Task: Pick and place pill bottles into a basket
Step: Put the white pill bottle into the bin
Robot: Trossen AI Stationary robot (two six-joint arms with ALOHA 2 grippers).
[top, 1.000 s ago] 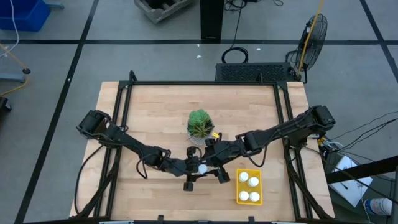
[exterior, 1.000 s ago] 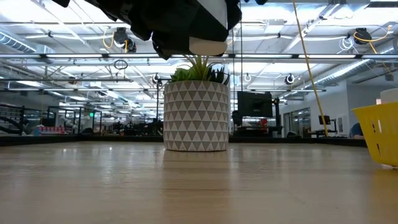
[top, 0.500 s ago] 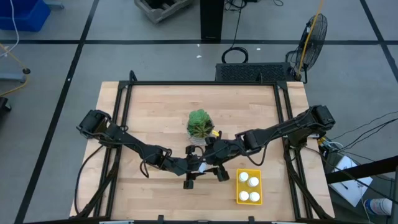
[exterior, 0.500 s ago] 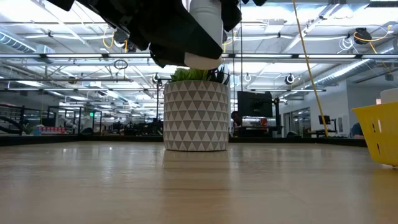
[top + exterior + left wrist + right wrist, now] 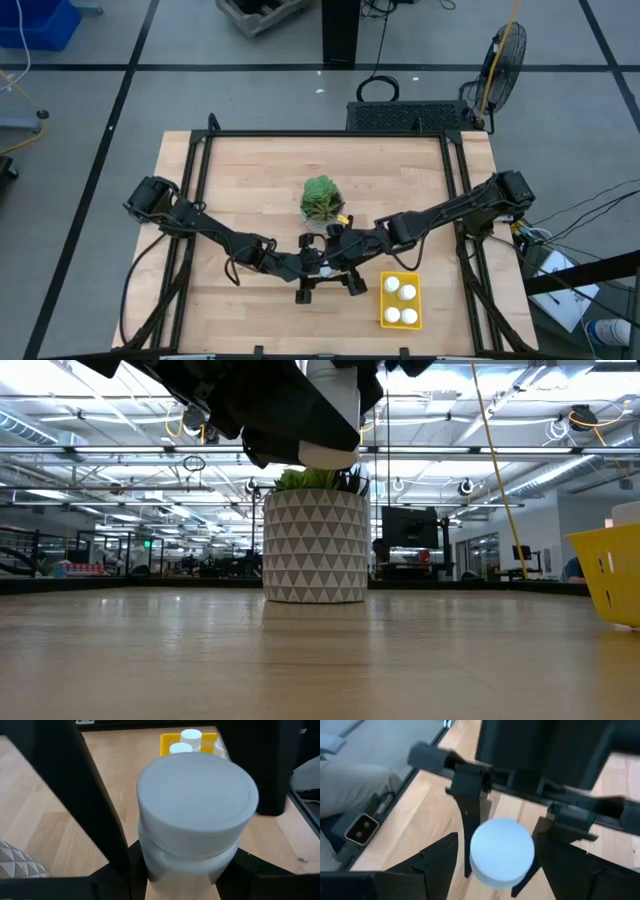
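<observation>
The left gripper (image 5: 318,266) pinches one pill bottle (image 5: 195,820) upright, cap up, above the table's (image 5: 250,190) centre. The right gripper's (image 5: 336,262) fingers (image 5: 432,857) stand spread either side of it. Four more bottles (image 5: 400,302) stand upright in the yellow basket (image 5: 384,318) at four o'clock from it.

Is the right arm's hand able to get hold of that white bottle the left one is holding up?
Probably yes. The left hand grips the bottle by its lower body, above the table, leaving the cap end bare. The right hand is right beside it, open, its fingers either side of the cap.
</observation>
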